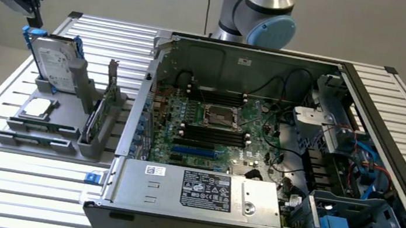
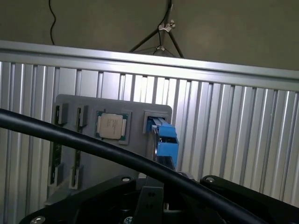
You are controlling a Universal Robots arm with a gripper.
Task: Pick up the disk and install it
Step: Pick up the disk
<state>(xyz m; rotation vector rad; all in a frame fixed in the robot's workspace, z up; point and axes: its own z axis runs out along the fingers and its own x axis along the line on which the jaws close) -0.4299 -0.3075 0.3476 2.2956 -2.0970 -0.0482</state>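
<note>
Bright, even light from overhead. Glare whitens the ribbed table below the gripper, strongest on the rail ahead of it. Away from the gripper, the open computer case holds soft shadow.

parts count, slatted aluminium table
one flat silver-metal disk in blue plastic bracket; one small square silver processor chip; one grey labelled power-supply box; one open computer case.
</note>
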